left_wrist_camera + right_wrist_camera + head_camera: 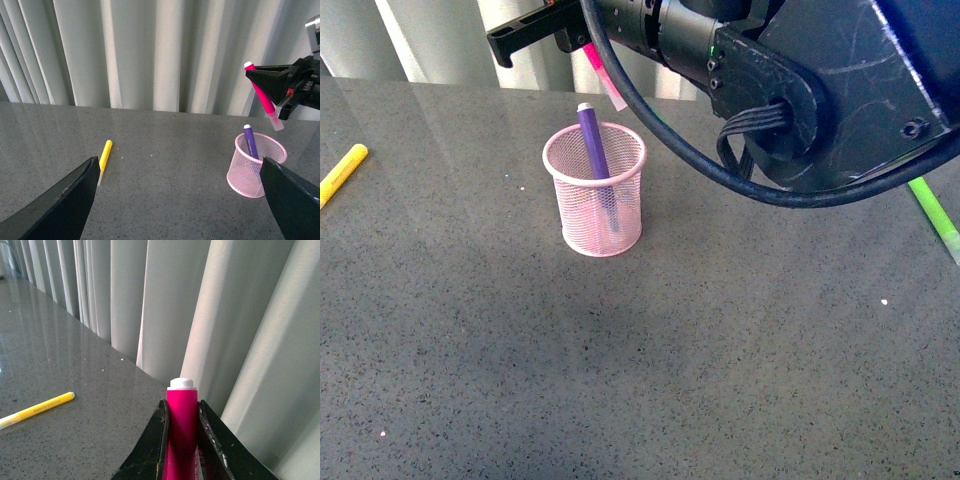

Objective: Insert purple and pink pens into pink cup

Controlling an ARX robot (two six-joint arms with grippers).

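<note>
The pink cup (582,222), a mesh holder, stands upright on the grey table with the purple pen (591,140) leaning inside it, top poking above the rim. My right gripper (520,38) hangs above and just behind the cup, shut on the pink pen (603,75), which slants down towards the cup without touching it. In the right wrist view the pink pen (181,425) sits clamped in the right gripper (182,407). My left gripper (178,160) is open and empty, well above the table, with the cup (250,175) near one finger.
A yellow marker (342,172) lies at the table's left edge and a lime green marker (935,218) at the right. My right arm (800,90) fills the upper right of the front view. Pale curtains hang behind the table.
</note>
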